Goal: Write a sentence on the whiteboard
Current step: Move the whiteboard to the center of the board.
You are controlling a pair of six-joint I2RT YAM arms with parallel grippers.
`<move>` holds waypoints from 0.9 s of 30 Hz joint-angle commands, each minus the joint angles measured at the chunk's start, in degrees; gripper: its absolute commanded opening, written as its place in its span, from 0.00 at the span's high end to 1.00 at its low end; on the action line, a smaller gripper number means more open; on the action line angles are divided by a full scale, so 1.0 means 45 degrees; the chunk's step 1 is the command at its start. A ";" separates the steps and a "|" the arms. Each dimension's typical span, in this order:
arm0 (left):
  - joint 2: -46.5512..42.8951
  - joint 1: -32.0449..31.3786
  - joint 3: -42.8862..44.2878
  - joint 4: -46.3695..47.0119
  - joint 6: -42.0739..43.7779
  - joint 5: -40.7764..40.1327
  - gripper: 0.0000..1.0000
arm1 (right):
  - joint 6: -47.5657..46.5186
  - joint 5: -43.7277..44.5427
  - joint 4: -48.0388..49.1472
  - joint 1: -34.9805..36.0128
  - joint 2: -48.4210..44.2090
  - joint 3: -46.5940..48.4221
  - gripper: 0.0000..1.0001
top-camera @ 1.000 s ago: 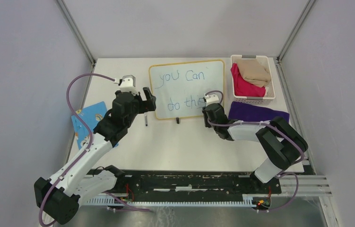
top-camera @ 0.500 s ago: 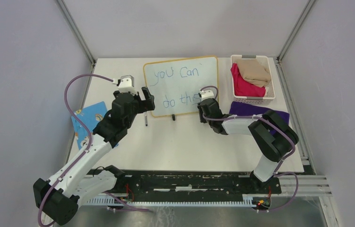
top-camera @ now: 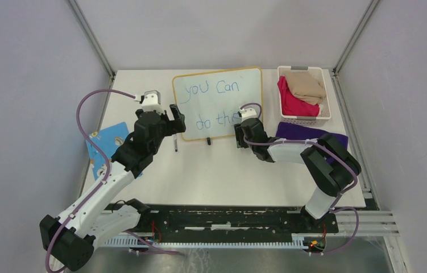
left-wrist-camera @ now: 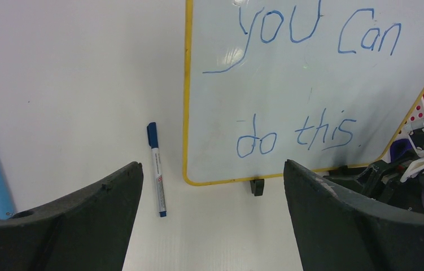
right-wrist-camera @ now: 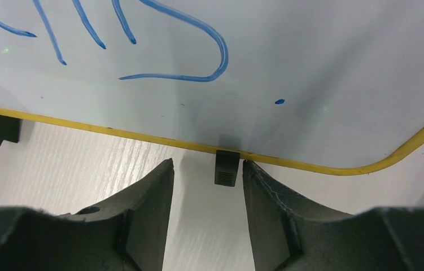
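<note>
Walls: plain pale grey panels (top-camera: 222,34) at back, left and right.
Corner posts: slim metal struts (top-camera: 90,35) at both back corners.
Table: white top (top-camera: 222,176), faintly ribbed.
Near edge: black rail (top-camera: 228,219).
Light: even, soft.

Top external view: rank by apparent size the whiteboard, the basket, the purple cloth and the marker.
1. whiteboard, clearly largest.
2. basket and purple cloth: too close to rank, and the cloth is partly hidden.
3. marker, smallest.
</note>
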 commanded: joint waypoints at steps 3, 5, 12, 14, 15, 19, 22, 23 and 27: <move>-0.0185 -0.0111 0.0088 0.0744 0.0358 -0.0208 0.03 | -0.0084 -0.0148 0.0318 0.0047 -0.0619 -0.0067 0.46; -0.0181 -0.0101 0.0085 0.0786 0.0356 -0.0067 0.03 | -0.0124 -0.0156 0.0299 0.0064 -0.0567 -0.0067 0.46; -0.0163 -0.0157 0.0083 0.0783 0.0415 -0.0007 0.03 | -0.0245 -0.0167 0.0190 0.0045 -0.0837 -0.0049 0.44; -0.0161 -0.0193 0.0083 0.0793 0.0425 0.0004 0.03 | -0.0389 -0.0177 0.0091 0.0043 -0.1228 -0.0064 0.43; -0.0190 -0.0200 0.0100 0.0793 0.0476 0.0094 0.03 | -0.0458 -0.0178 0.0051 0.0034 -0.1389 -0.0121 0.41; -0.0343 -0.0218 0.0022 0.0985 0.0623 0.0706 0.03 | -0.0486 -0.0112 -0.0312 0.0043 -0.2438 -0.0301 0.34; -0.0392 -0.0255 -0.0015 0.1083 0.0678 0.0891 0.03 | -0.0540 -0.0047 -0.0616 0.0036 -0.3515 -0.0697 0.25; -0.0383 -0.0274 -0.0005 0.1095 0.0703 0.0938 0.03 | -0.0596 -0.0005 -0.0685 0.0060 -0.4064 -0.0945 0.23; -0.0321 -0.0393 0.0026 0.1150 0.0785 0.1228 0.03 | -0.0858 0.0269 -0.1075 0.0086 -0.6463 -0.1946 0.18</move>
